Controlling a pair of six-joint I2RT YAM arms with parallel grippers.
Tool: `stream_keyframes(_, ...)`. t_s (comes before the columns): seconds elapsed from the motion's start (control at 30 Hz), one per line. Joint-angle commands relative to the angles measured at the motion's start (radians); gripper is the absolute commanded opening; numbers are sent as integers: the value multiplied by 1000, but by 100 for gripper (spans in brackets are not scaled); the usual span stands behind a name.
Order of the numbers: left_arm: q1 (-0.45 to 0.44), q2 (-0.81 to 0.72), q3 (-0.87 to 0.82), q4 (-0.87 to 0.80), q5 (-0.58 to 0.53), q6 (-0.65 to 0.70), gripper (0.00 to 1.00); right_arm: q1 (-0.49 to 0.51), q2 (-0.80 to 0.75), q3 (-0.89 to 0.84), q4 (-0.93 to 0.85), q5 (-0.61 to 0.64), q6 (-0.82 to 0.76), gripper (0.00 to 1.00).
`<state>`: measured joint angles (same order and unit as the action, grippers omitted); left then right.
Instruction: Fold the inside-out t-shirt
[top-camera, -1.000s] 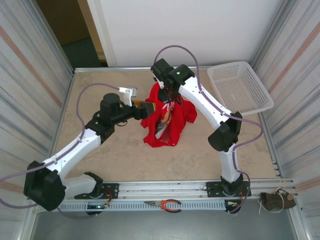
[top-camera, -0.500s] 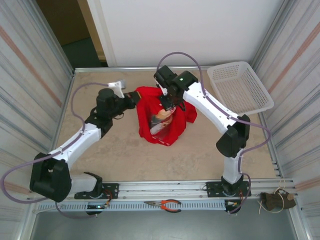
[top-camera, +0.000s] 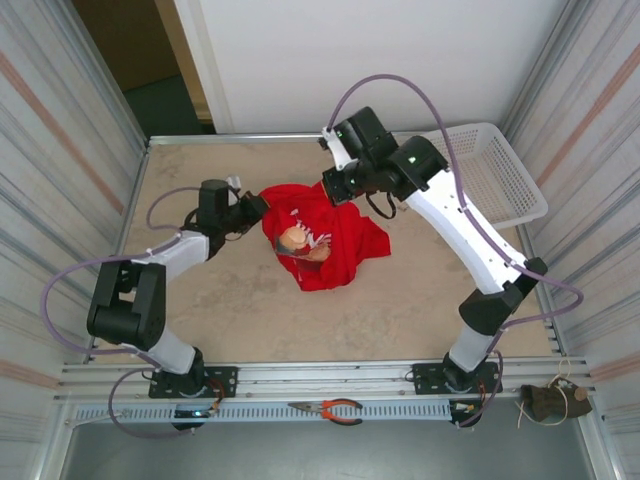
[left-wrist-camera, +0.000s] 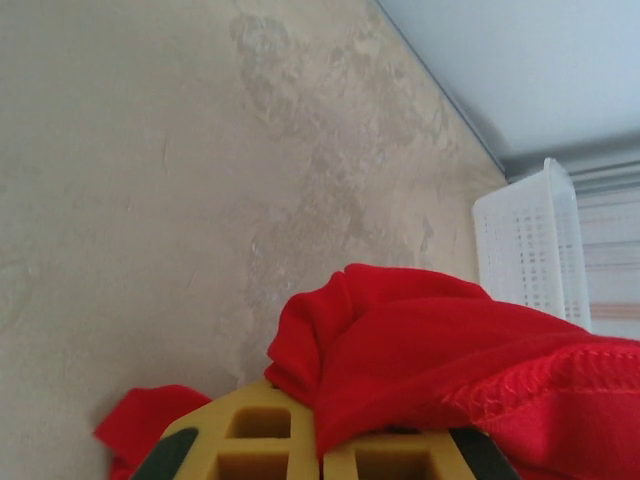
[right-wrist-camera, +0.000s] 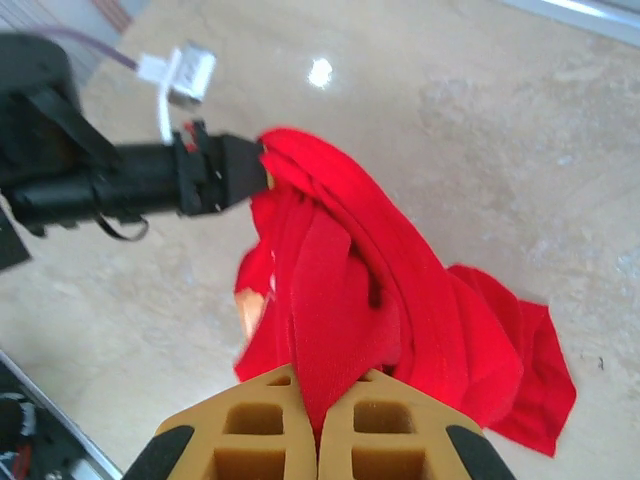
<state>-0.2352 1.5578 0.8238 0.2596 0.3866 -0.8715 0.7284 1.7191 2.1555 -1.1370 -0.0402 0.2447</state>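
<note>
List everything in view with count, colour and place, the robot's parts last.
t-shirt: one, red with a bear print, bunched mid-table.
basket: one, white, far right corner of the table.
pliers: one pair, red handles, on the near rail.
brown bundle: one, past the near right corner; too small to identify.
table: one, beige.
left arm: one, white and black, jaws shut on the t-shirt's left edge.
right arm: one, white and black, jaws shut on its far edge.

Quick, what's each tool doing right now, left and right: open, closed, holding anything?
Left tool: closed, pinching an edge of the red t-shirt.
Right tool: closed, gripping a fold of the same shirt.
</note>
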Motion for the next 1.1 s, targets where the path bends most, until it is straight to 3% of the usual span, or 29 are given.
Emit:
stream_keyframes(0.0,2,-6,3,-42,-6,31,0,-34,-22,91,52,-80,61,0)
stream_keyframes(0.17,3,24,-34,-82,15,74,0,-155,-13,248,187,-208,197,0)
stream_keyframes(0.2,9,29,-42,-74,26,83,7,-187,4,306,204,-245,234,0)
stream_keyframes(0.27,24,31,-48,-52,63,98,42,-225,40,403,225,-285,286,0)
stream_keyframes(0.33,43,6,-32,-58,93,131,58,-245,63,453,240,-311,319,0)
stream_keyframes(0.47,84,-132,37,-182,104,219,73,-208,51,419,217,-210,269,0)
stream_keyframes(0.57,69,-262,83,-251,100,239,74,-130,17,323,218,-54,188,0)
stream_keyframes(0.63,9,-347,91,-248,62,223,79,-77,2,262,246,52,156,0)
stream_keyframes(0.8,-274,-451,66,-114,-123,214,85,34,52,299,264,298,68,0)
stream_keyframes(0.97,-523,-402,45,85,-319,272,86,90,140,406,234,456,53,0)
stream_keyframes(1.07,-585,-301,109,112,-390,287,86,105,152,409,262,473,81,0)
